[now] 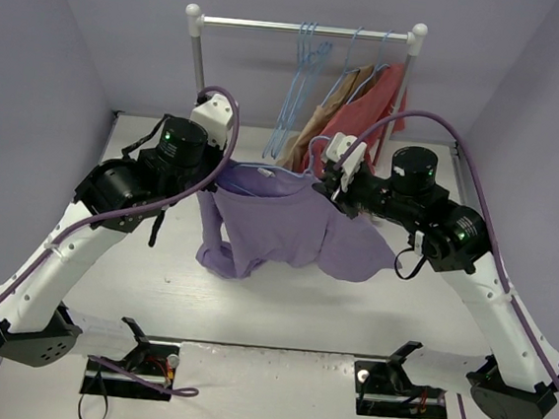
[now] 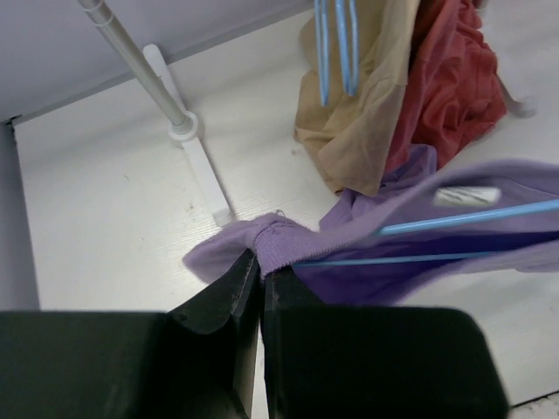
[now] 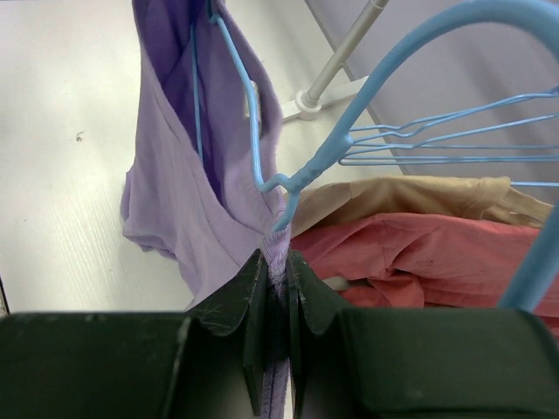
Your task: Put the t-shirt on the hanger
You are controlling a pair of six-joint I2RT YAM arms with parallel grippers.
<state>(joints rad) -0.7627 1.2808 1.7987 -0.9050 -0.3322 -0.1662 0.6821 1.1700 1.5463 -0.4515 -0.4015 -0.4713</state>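
**Fig.** We see the t-shirt [image 1: 278,224], a soft matte lavender knit, slung between both arms above the white bench [image 1: 153,287], with one sleeve sagging low. We cannot tell whether the sleeve touches the surface. The left claw [image 2: 260,271] is pinched tight on a ribbed edge of the cloth. The right claw [image 3: 278,262] is narrow and nips another fold. The hanger [image 3: 254,131], a thin smooth light-blue rod, runs inside the cloth, and its far shoulder is hidden. Behind, a tan garment [image 2: 367,113] and a brick-red garment [image 2: 454,78] hang crumpled below the metal rail [image 1: 277,24].
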